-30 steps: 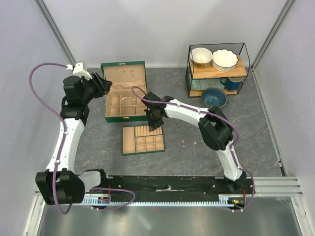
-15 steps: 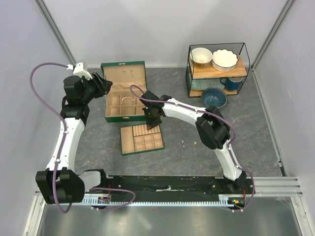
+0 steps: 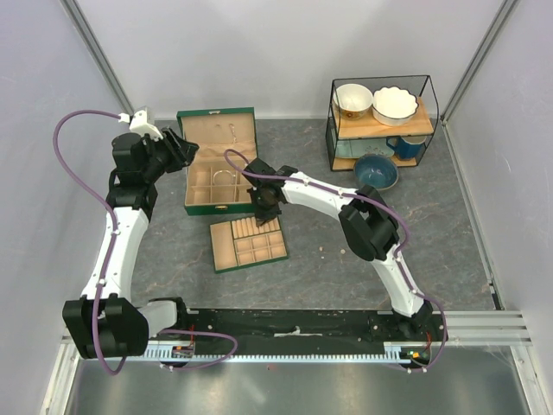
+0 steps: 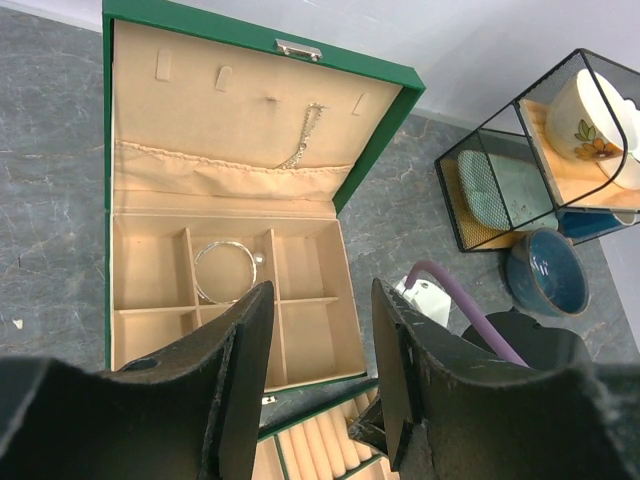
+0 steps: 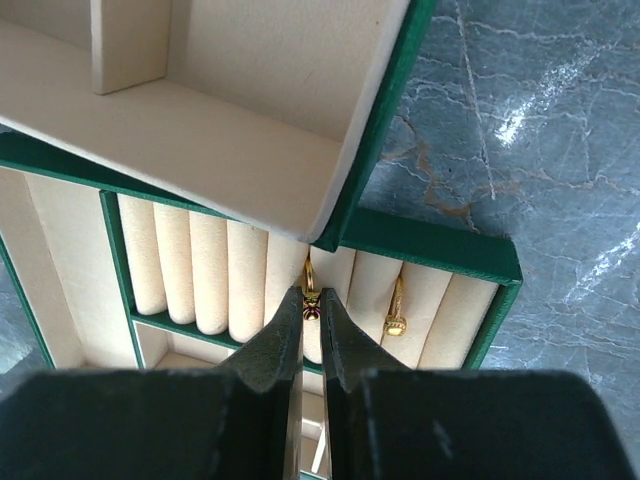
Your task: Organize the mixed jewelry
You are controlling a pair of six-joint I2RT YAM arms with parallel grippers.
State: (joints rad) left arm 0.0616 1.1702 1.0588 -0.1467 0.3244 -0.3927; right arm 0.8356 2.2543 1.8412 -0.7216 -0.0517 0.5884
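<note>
My right gripper is shut on a gold ring with a dark red stone, at a slot between the cream ring rolls of the small green tray. A second gold ring stands in a slot just to the right. From the top, the right gripper is over the tray's far edge. My left gripper is open and empty, above the open green box. A thin silvery bangle lies in a box compartment. A chain hangs in the lid.
A black wire shelf at the back right holds two bowls and a blue mug, with a blue bowl beside it. A tiny pale bit lies on the grey table right of the tray. The box stands just behind the tray.
My right gripper has moved a little to the left and away from me, and the small tray has shifted slightly with it. The left arm has hardly moved.
</note>
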